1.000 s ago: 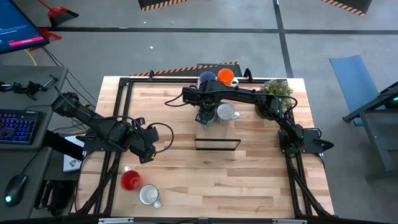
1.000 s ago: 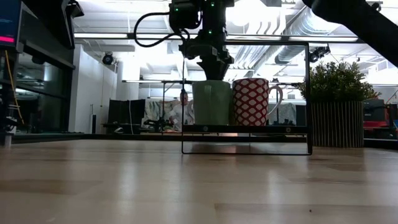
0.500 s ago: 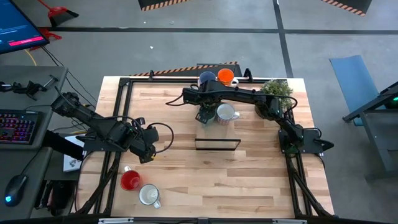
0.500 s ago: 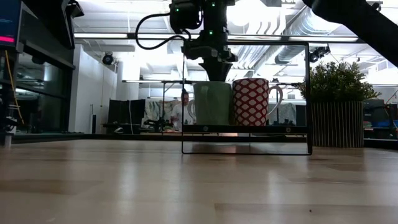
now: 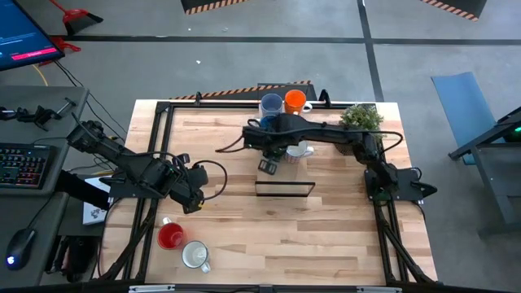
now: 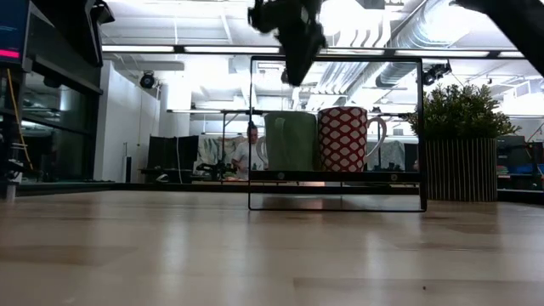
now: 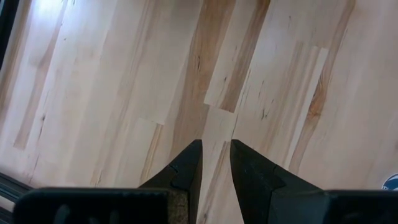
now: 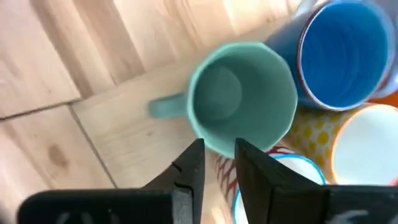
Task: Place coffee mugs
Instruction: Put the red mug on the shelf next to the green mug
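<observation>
The green mug (image 6: pixel 289 141) stands upright on a low shelf on the table next to a red-and-white patterned mug (image 6: pixel 342 138). In the right wrist view the green mug (image 8: pixel 242 96) is seen from above, its handle (image 8: pixel 165 107) pointing sideways. My right gripper (image 8: pixel 217 146) hovers above its rim, fingertips a narrow gap apart and touching nothing. In the low view my right gripper (image 6: pixel 293 68) is blurred. A blue mug (image 5: pixel 270 104) and an orange mug (image 5: pixel 295 99) stand at the far edge. A red mug (image 5: pixel 171 236) and a white mug (image 5: pixel 195 255) stand near the left corner. My left gripper (image 7: pixel 216 146) waits slightly open over bare wood.
A black wire frame (image 5: pixel 285 189) stands on the table just nearer than the two mugs. A potted plant (image 5: pixel 362 115) sits at the far right. Bare wood lies across the table's middle and near right. A person shows far off in the room beyond.
My right gripper has let go of the green mug's rim and risen well above it. The mug stays upright where it stood, beside the patterned mug. The right arm's forearm has swung a little toward the table's near side.
</observation>
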You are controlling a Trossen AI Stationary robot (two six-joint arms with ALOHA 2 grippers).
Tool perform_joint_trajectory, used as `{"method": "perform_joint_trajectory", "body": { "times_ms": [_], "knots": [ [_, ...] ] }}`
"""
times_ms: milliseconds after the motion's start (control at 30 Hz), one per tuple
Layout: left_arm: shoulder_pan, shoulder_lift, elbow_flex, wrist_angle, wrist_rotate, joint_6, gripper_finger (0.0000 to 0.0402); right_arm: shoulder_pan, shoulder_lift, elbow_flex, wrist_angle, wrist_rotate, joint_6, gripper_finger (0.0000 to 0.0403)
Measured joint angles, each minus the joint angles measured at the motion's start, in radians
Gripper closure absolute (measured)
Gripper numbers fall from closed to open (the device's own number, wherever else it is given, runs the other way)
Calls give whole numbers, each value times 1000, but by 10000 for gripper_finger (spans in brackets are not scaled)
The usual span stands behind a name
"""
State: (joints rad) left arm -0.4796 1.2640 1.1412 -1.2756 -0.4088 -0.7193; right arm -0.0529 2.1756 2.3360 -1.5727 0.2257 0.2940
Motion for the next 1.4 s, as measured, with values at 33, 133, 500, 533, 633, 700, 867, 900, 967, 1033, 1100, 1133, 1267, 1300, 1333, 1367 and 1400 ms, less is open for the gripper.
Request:
{"method": "perform_joint_trajectory", "body": {
  "times_ms": [33, 133, 500, 533, 633, 700, 867, 900, 967, 1033, 1100, 1133, 1267, 1300, 1333, 1367, 1400],
  "knots": [
    [0, 0, 0, 0, 0, -2, 328, 15, -14, 0, 4, 10, 7, 336],
    [0, 0, 0, 1, 0, -2, 328, 67, -62, -2, 11, -4, 23, 336],
    [0, 0, 0, -1, 76, 0, 328, 405, -184, -2, 2, 41, -111, 336],
    [0, 0, 0, -3, 123, 14, 328, 439, -187, -2, 2, 66, -120, 336],
    [-18, 0, 0, -11, 263, 12, 328, 524, -195, -3, 2, 166, -62, 336],
    [-43, 0, 0, -18, 314, -27, 327, 567, -205, -14, 1, 226, 19, 336],
    [-142, 0, 0, -81, 351, -174, 327, 680, -208, -29, 3, 354, 221, 336],
    [-167, 0, 0, -87, 357, -202, 327, 702, -208, -29, 2, 375, 261, 336],
    [-219, 0, 0, -87, 362, -254, 327, 750, -208, -29, 2, 432, 344, 336],
    [-273, 0, 0, -84, 352, -299, 327, 805, -208, -29, 2, 517, 418, 336],
    [-321, 0, 0, -80, 323, -342, 327, 863, -208, -29, 2, 611, 481, 336],
    [-339, 0, 0, -81, 303, -362, 327, 891, -208, -30, 2, 651, 508, 336],
    [-385, 0, 0, -80, 231, -398, 327, 985, -224, -102, 3, 821, 637, 336],
    [-391, 0, 0, -81, 219, -400, 327, 1001, -235, -138, 3, 857, 692, 336],
    [-397, 0, 0, -80, 211, -402, 327, 1014, -247, -179, 2, 883, 752, 336],
    [-400, 0, 0, -80, 204, -403, 327, 1025, -260, -228, 3, 896, 813, 336],
    [-401, 0, 0, -77, 196, -403, 327, 1034, -277, -288, 4, 900, 872, 336]
  ]
}}
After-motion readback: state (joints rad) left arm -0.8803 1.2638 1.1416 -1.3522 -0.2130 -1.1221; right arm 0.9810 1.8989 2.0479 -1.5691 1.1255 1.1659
